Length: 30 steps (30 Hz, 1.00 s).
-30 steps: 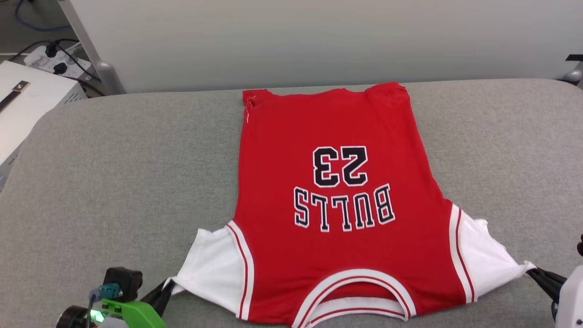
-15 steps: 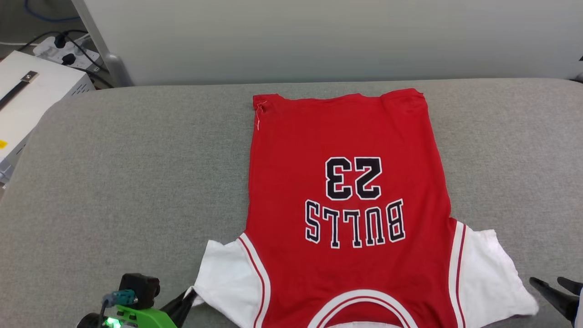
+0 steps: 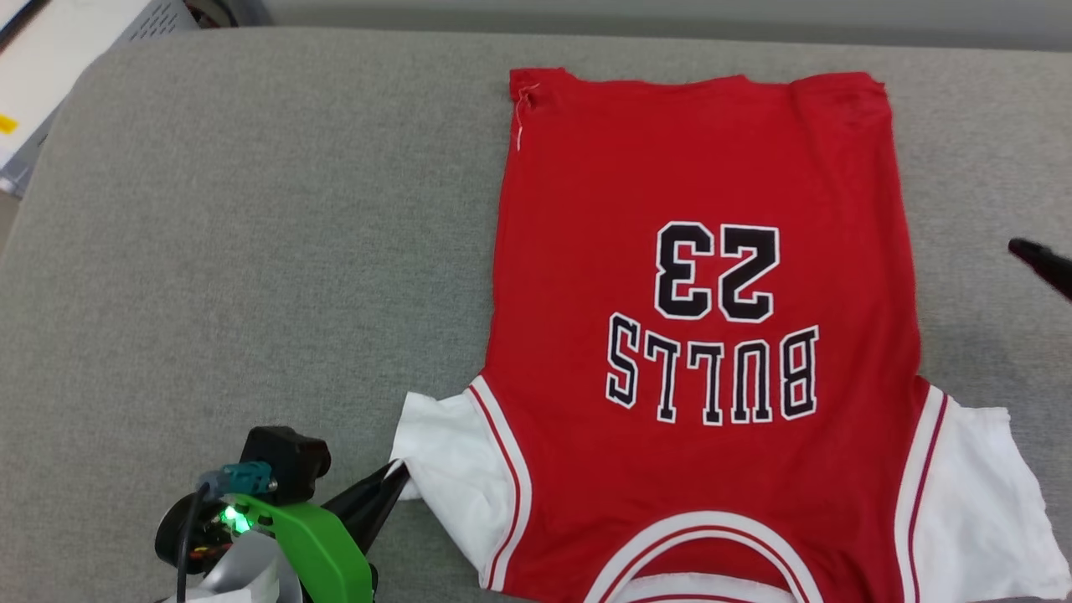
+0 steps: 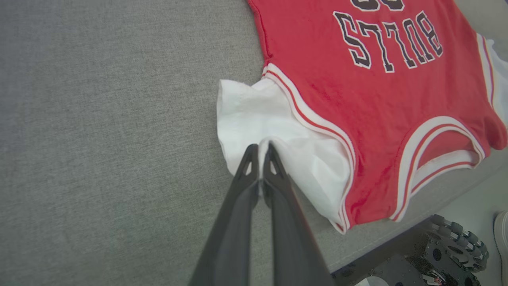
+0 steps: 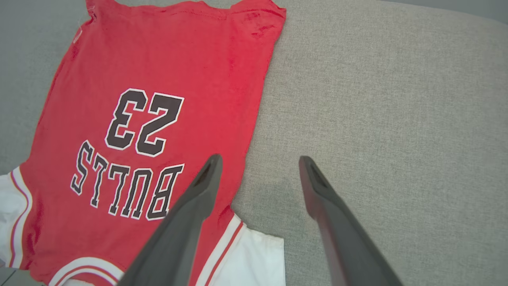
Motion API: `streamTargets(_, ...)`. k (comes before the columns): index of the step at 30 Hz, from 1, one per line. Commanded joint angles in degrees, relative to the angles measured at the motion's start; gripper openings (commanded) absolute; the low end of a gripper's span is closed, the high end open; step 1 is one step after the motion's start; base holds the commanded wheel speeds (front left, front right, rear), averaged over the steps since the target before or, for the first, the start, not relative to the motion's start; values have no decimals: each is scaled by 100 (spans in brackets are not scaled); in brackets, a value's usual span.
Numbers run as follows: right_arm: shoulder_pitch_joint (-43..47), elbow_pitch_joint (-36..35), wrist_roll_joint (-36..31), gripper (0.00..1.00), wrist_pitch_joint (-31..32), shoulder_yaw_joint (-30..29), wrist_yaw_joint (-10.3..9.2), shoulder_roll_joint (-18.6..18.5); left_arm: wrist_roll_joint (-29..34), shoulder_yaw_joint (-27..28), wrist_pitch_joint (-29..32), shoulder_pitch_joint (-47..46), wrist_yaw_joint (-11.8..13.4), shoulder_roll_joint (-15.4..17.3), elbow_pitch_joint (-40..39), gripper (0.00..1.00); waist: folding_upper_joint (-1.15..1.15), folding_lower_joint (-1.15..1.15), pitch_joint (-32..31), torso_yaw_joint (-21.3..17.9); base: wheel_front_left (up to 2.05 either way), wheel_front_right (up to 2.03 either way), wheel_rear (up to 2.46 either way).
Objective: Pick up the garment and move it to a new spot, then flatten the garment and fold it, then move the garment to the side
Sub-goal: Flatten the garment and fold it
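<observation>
Grey cushion (image 3: 251, 251): left gripper (image 4: 260, 147) pinches garment (image 4: 357, 99), right gripper (image 5: 260, 159) gapes

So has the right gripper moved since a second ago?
Yes. The right gripper has left the garment at its white sleeve and gone up the head view, now level with the 23 print.

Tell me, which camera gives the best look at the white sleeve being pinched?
The left wrist view: the white sleeve lies close and nearly whole, with the left gripper holding its edge, jaws shut. The head view shows the sleeve smaller; the right wrist view catches a sliver at its left edge.
</observation>
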Motion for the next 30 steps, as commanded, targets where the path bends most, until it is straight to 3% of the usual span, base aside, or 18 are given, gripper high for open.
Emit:
streamTargets(1,-354,66,-204,100,155,-89,-4,67,63,10,70,-130,38,73,-108,0,59,0,838,622,0,0,0)
streamTargets(7,-1687,603,-965,100,878,-346,-4,274,201,-49,242,-257,134,103,-591,0,59,0,1505,1093,0,0,0)
streamTargets(16,-3072,1578,-2019,100,1324,-439,-4,135,406,-180,283,-536,119,-89,-1046,0,59,0,2072,1629,0,0,0)
streamTargets(23,-3491,2284,-2670,100,1284,-717,-4,136,447,-257,158,-705,12,-324,-1097,0,59,0,2248,1868,0,0,0)
streamTargets(30,-3389,2597,-2781,100,1270,-682,-4,196,441,-275,60,-742,-32,-411,-1019,0,59,0,2296,1946,0,0,0)
